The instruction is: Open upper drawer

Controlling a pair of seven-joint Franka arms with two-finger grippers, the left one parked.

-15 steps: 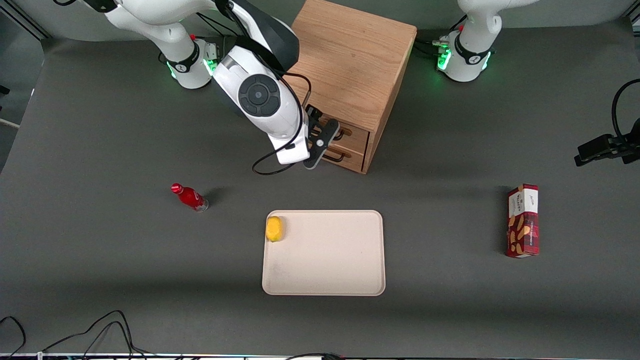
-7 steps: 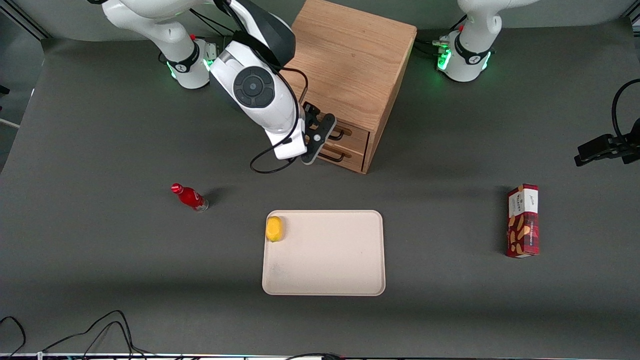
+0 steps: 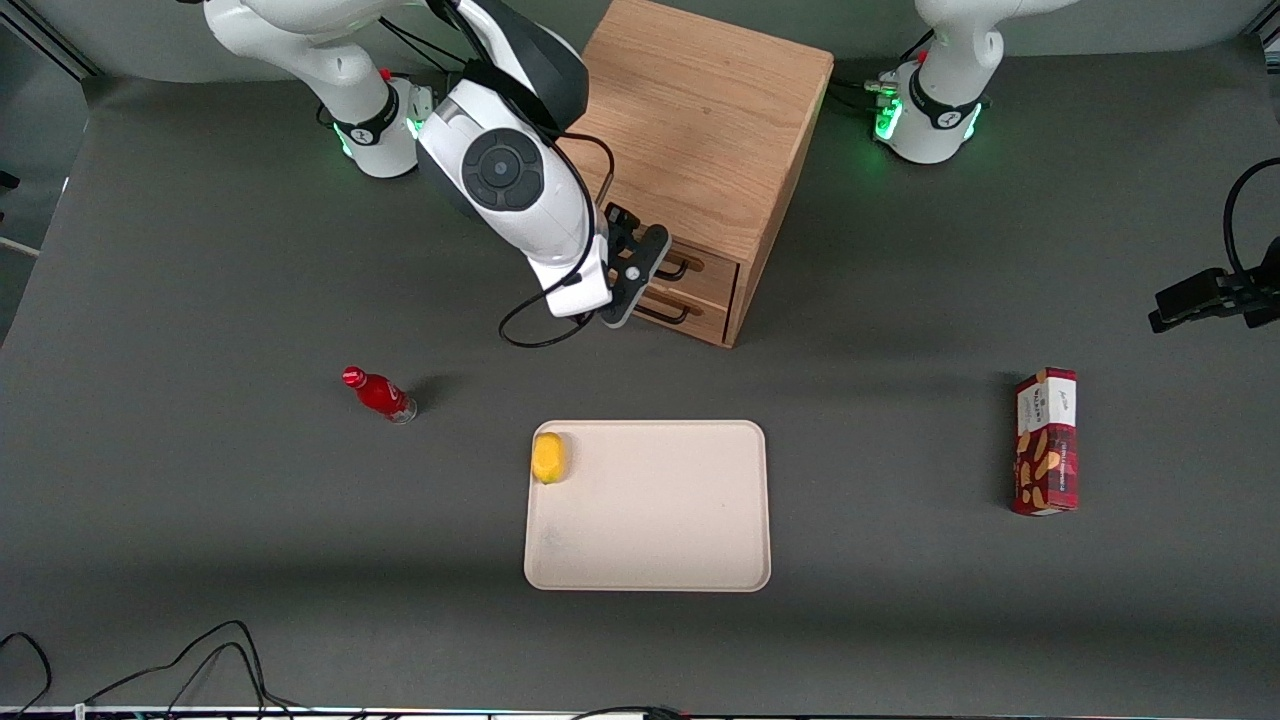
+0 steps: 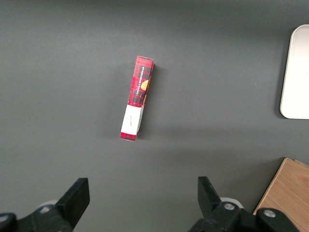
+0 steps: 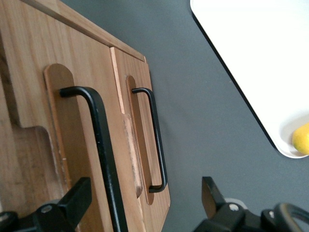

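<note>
Before the cabinet (image 3: 700, 140) front: pincer (image 5: 145, 208), jaws spread wide, straddling upper drawer's handle (image 5: 99, 145), not yet gripping. Upper drawer (image 3: 700, 266) shut, above lower drawer (image 3: 690, 312). Recommended: advance until bar sits between fingers, close, pull straight outward.

I take the beige tray (image 3: 648, 520) as my landmark. On it, in the corner toward the working arm's end and farther from the front camera, I see a yellow lemon (image 3: 548, 457). Off the tray toward the working arm's end, and a bit farther from the front camera than the lemon, a small red bottle (image 3: 380, 394) stands on the dark table (image 3: 200, 520). Well apart from the tray toward the parked arm's end, I see a red snack box (image 3: 1046, 440) on the table.
</note>
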